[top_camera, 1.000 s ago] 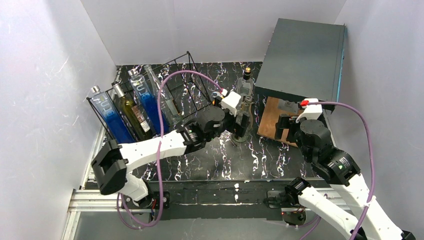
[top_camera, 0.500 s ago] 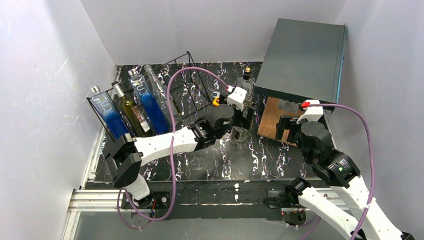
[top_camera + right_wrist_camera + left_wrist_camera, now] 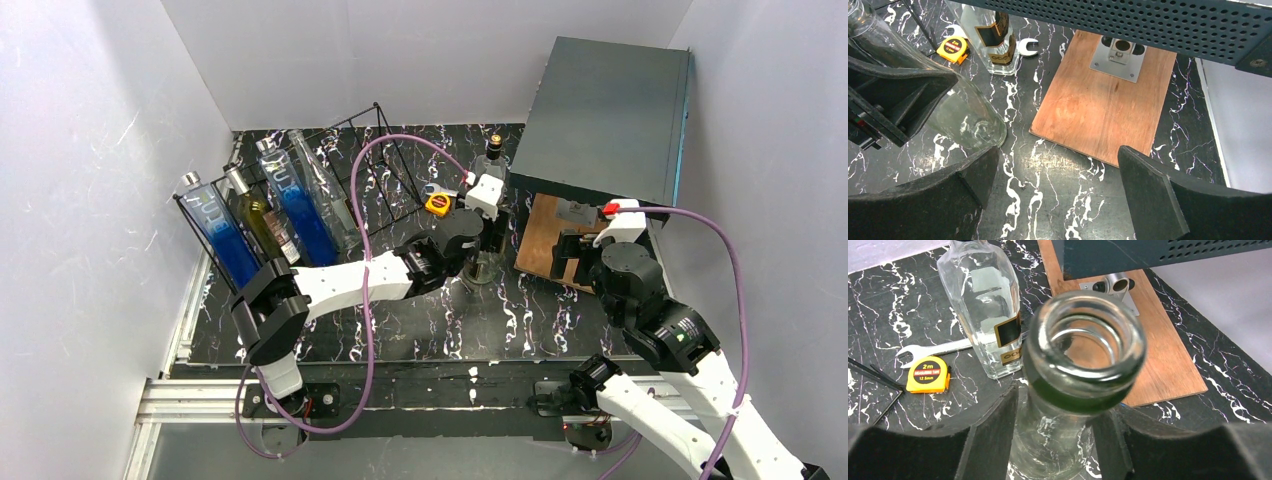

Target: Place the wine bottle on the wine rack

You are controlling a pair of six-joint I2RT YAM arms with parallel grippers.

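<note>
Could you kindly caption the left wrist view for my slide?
Left gripper closing on the clear glass wine bottle by its neck, yellow tape measure nearby.

left arm (image 3: 340,285) stretched long and low from its base, reaching forward and to the right, shoulder link upright, forearm near level. left pincer (image 3: 1055,440) closing on the neck of the wine bottle (image 3: 1085,347), one finger (image 3: 990,435) on each side, pads near the glass just under the rim. right arm (image 3: 690,340) folded, elbow raised, wrist angled forward and down. right pincer (image 3: 1055,200) hangs wide open, fingers (image 3: 1153,195) well apart, off the tabletop (image 3: 1038,195).
</note>
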